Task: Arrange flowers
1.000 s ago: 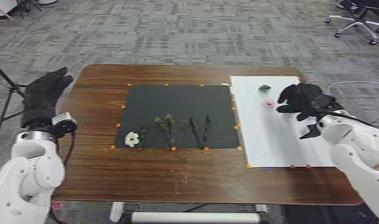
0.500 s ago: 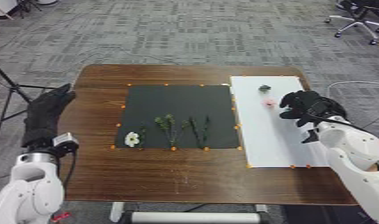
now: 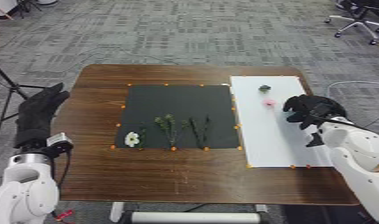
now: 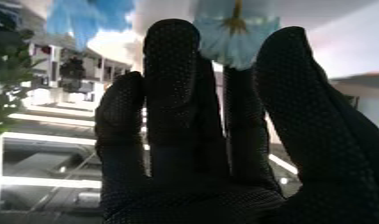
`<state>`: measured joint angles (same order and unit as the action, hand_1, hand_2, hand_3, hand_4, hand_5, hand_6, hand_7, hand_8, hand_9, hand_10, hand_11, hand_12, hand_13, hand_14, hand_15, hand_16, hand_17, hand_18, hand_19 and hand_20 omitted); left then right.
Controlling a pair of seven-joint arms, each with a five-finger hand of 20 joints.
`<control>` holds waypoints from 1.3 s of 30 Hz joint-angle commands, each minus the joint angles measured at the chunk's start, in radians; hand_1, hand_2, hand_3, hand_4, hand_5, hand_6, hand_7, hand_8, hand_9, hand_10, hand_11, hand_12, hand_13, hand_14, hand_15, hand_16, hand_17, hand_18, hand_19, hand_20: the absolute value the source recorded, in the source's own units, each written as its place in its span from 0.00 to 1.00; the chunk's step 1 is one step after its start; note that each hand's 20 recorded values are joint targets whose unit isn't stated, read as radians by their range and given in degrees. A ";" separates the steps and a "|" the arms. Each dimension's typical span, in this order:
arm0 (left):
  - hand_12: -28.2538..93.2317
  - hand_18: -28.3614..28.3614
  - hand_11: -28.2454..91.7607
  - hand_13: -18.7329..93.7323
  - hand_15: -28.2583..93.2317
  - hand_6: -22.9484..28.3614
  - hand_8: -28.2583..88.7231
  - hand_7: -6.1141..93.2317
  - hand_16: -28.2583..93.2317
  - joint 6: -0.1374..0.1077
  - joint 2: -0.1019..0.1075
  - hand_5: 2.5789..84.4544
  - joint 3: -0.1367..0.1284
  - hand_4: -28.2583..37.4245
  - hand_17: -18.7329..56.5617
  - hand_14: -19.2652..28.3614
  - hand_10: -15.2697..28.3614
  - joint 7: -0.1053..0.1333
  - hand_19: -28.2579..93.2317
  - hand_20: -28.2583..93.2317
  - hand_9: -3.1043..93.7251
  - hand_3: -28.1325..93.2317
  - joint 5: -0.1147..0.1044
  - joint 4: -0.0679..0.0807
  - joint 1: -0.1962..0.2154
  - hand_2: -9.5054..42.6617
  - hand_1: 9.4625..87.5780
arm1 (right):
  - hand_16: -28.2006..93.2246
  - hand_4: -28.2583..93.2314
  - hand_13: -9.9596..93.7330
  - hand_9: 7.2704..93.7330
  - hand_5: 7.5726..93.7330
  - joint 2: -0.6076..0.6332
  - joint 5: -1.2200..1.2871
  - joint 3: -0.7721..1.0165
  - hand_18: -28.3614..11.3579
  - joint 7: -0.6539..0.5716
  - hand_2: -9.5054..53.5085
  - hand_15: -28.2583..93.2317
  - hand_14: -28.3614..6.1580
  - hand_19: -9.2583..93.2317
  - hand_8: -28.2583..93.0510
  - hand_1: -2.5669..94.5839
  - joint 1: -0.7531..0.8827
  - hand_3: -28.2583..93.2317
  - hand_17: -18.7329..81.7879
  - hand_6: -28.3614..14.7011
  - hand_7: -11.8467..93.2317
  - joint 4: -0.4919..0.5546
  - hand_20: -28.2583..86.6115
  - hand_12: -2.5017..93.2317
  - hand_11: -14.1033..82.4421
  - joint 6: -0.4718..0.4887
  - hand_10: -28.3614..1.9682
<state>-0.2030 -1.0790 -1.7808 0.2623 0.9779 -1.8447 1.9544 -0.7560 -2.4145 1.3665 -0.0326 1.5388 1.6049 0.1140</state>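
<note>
Trouble could come if the right robot hand (image 3: 314, 106), partly open, swings too low and knocks the pink flower (image 3: 269, 102) across the white board (image 3: 272, 145)

Grey patterned carpet (image 3: 194, 35) surrounds the brown wooden tabletop (image 3: 168, 185). On it, a black tripod (image 3: 14, 88) stands beyond the tabletop's left edge, and a wheeled office chair (image 3: 352, 20) is well past the far right corner. A thin pale cable (image 3: 345, 82) curves beside the right edge; a small red object (image 3: 65, 215) lies near the near left corner.
</note>
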 commanded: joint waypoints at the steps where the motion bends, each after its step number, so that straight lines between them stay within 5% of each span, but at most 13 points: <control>1: 0.33 0.69 0.40 0.49 0.32 0.52 0.17 0.21 0.24 0.018 -0.017 0.57 -0.004 0.04 0.32 0.72 0.66 -0.004 0.28 0.35 0.55 0.81 0.002 -0.007 0.012 0.27 0.21 | 0.54 0.05 0.78 0.65 0.55 0.001 -0.036 -0.049 0.19 0.015 0.00 0.65 0.60 0.78 0.13 0.55 0.019 0.79 0.51 0.73 0.38 -0.029 0.79 0.22 0.30 -0.132 0.55; 6: 0.32 0.69 0.40 0.49 0.32 0.52 0.18 0.21 0.24 0.015 -0.019 0.57 -0.029 0.04 0.32 0.72 0.66 -0.005 0.28 0.35 0.55 0.81 0.019 0.012 0.025 0.27 0.21 | 0.52 0.07 0.83 0.85 0.70 0.023 0.009 -0.118 0.17 0.030 0.00 0.70 0.63 0.82 0.27 0.64 -0.012 0.69 0.54 0.74 0.43 -0.042 0.81 0.39 0.21 -0.320 0.65; 8: 0.32 0.69 0.40 0.49 0.32 0.52 0.17 0.21 0.24 -0.018 -0.007 0.57 -0.018 0.04 0.32 0.72 0.66 -0.008 0.28 0.35 0.55 0.81 0.016 0.035 0.019 0.27 0.21 | 0.53 0.06 0.84 0.88 0.72 0.034 0.028 -0.135 0.16 0.032 0.00 0.72 0.64 0.84 0.27 0.65 -0.028 0.69 0.55 0.75 0.44 -0.025 0.81 0.40 0.22 -0.359 0.66; 9: 0.33 0.69 0.40 0.49 0.32 0.52 0.17 0.21 0.24 -0.063 0.012 0.57 0.025 0.04 0.32 0.72 0.66 -0.025 0.28 0.35 0.55 0.81 0.011 0.051 -0.019 0.27 0.21 | 0.53 0.07 0.85 0.89 0.73 0.041 0.041 -0.155 0.16 0.028 0.00 0.72 0.64 0.84 0.27 0.65 -0.047 0.69 0.56 0.75 0.44 -0.019 0.81 0.40 0.22 -0.384 0.66; 10: 0.32 0.69 0.40 0.49 0.32 0.52 0.17 0.21 0.24 -0.069 0.015 0.57 0.025 0.04 0.32 0.72 0.66 -0.034 0.28 0.35 0.55 0.81 0.012 0.057 -0.019 0.27 0.21 | 0.53 0.07 0.85 0.89 0.73 0.044 0.049 -0.161 0.16 0.027 0.00 0.72 0.65 0.85 0.27 0.65 -0.062 0.69 0.56 0.75 0.44 -0.003 0.81 0.41 0.22 -0.386 0.66; 17: 0.33 0.69 0.40 0.50 0.32 0.52 0.17 0.21 0.24 -0.083 0.016 0.57 0.002 0.04 0.32 0.72 0.66 -0.059 0.28 0.35 0.55 0.81 0.023 0.071 -0.004 0.26 0.21 | 0.54 0.07 0.85 0.90 0.75 0.042 0.156 -0.290 0.16 -0.027 0.00 0.73 0.66 0.86 0.26 0.64 -0.255 0.70 0.56 0.74 0.43 0.130 0.81 0.41 0.21 -0.385 0.65; 27: 0.32 0.69 0.40 0.50 0.32 0.52 0.17 0.21 0.24 -0.031 0.014 0.57 -0.017 0.03 0.32 0.72 0.66 -0.052 0.28 0.35 0.55 0.81 0.028 0.066 0.001 0.27 0.21 | 0.54 0.08 0.85 0.91 0.76 -0.083 0.337 -0.601 0.17 -0.007 0.00 0.73 0.66 0.86 0.26 0.64 -0.577 0.70 0.56 0.74 0.43 0.210 0.81 0.41 0.21 -0.234 0.65; 39: 0.32 0.69 0.40 0.49 0.32 0.52 0.17 0.21 0.24 -0.003 0.034 0.57 -0.022 0.03 0.32 0.72 0.66 -0.053 0.28 0.35 0.55 0.81 0.025 0.056 -0.007 0.27 0.21 | 0.54 0.08 0.85 0.92 0.78 -0.393 0.334 -0.781 0.18 0.014 0.00 0.73 0.67 0.87 0.25 0.64 -0.668 0.70 0.56 0.75 0.41 0.002 0.81 0.38 0.20 -0.013 0.66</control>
<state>-0.2234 -1.0616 -1.7917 0.2119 1.0002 -1.7741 1.9451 -0.9639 -2.0638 0.6310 -0.0322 0.8741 1.6863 0.0135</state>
